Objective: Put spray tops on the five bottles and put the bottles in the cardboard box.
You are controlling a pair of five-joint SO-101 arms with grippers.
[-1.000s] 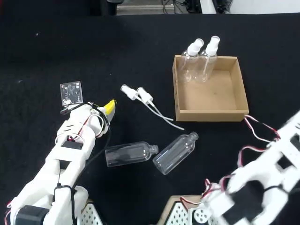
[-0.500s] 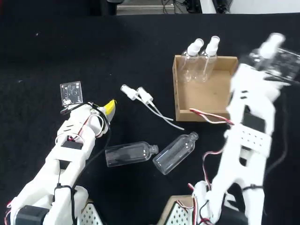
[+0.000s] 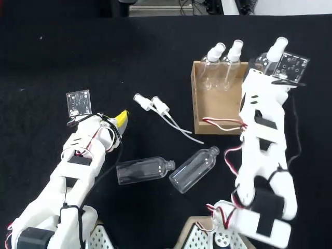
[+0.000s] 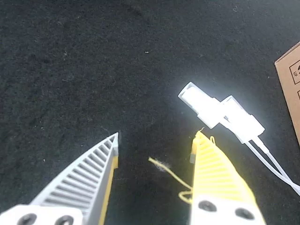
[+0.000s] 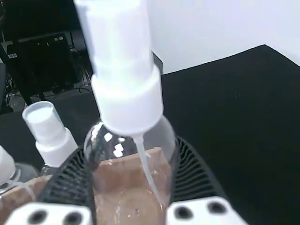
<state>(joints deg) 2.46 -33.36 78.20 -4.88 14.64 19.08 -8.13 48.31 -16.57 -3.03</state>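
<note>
As we look down from the high view, the right jaws hold a clear bottle point(image 3: 268, 58) with a white spray top point(image 3: 280, 45) upright over the far right corner of the cardboard box point(image 3: 195, 98). Two capped bottles point(image 3: 220, 70) lean in its far left corner, with bare floor beside them. Two uncapped bottles point(image 3: 144, 170) lie on the desk point(image 3: 62, 46) near and left of the box, and two loose spray tops point(image 3: 151, 104) lie left of it.

From the left wrist, the left jaws stand apart over bare desk, close to those tops.

From the right wrist, the right jaws are clamped on the bottle's clear body.
</note>
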